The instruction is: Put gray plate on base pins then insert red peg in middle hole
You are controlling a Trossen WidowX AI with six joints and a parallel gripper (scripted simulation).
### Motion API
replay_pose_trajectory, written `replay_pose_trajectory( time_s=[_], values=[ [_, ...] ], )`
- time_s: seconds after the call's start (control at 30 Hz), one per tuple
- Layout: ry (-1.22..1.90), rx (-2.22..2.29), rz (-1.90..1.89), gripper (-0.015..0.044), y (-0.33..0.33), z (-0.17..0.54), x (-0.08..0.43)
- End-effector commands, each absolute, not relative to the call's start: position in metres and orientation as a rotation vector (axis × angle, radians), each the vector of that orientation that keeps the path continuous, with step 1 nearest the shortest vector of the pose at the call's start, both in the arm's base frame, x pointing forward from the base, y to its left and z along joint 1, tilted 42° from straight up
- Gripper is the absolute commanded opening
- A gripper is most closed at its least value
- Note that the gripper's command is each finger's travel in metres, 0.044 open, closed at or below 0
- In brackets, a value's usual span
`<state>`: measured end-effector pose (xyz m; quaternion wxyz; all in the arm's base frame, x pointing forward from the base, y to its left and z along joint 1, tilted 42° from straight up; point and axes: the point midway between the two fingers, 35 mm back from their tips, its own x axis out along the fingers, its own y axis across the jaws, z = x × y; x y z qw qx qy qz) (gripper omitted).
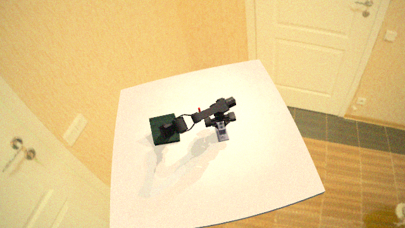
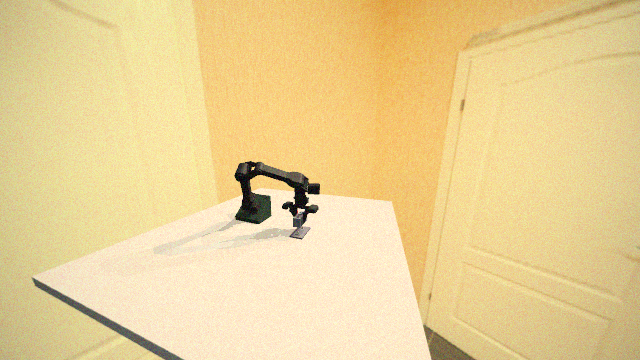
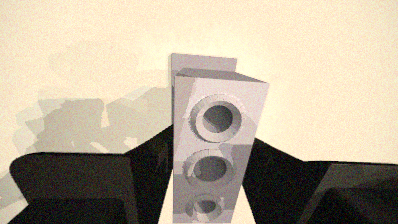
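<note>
The gray plate (image 1: pixel 221 125) (image 2: pixel 298 220) (image 3: pixel 251 100) is held with its holes facing up in my gripper (image 1: pixel 220 120) (image 2: pixel 300 214) (image 3: pixel 203 128), which is shut on its two sides. The plate is just above the flat gray base (image 1: pixel 223 137) (image 2: pixel 300 233) (image 3: pixel 204 61), with a small gap seen in the exterior view. In the wrist view the base's far edge shows beyond the plate; its pins are hidden there. The red peg (image 1: pixel 199 109) stands beside the forearm, partly covered by it in the top view. It is not in the wrist view.
The white table (image 1: pixel 253 164) (image 2: pixel 280 295) carries the arm's dark green mounting block (image 1: pixel 158 126) (image 2: pixel 260 210). The arm's shadow falls on the table beside the base. The table edge lies beyond the arm in the top and exterior views.
</note>
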<state>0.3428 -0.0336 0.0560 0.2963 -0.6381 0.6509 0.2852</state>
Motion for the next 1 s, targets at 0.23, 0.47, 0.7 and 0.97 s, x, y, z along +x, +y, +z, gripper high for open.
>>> replay_pose_trajectory(
  time_s=[0.23, 0.47, 0.7, 0.97],
  values=[
    [1.733, -1.702, 0.755, 0.0000, -0.035, 0.056, 0.343],
    [1.733, -1.702, 0.754, 0.0000, -0.041, 0.052, 0.343],
    [1.733, -1.702, 0.754, 0.0000, -0.047, 0.045, 0.343],
    [1.733, -1.703, 0.754, 0.0000, -0.054, 0.037, 0.344]
  ],
)
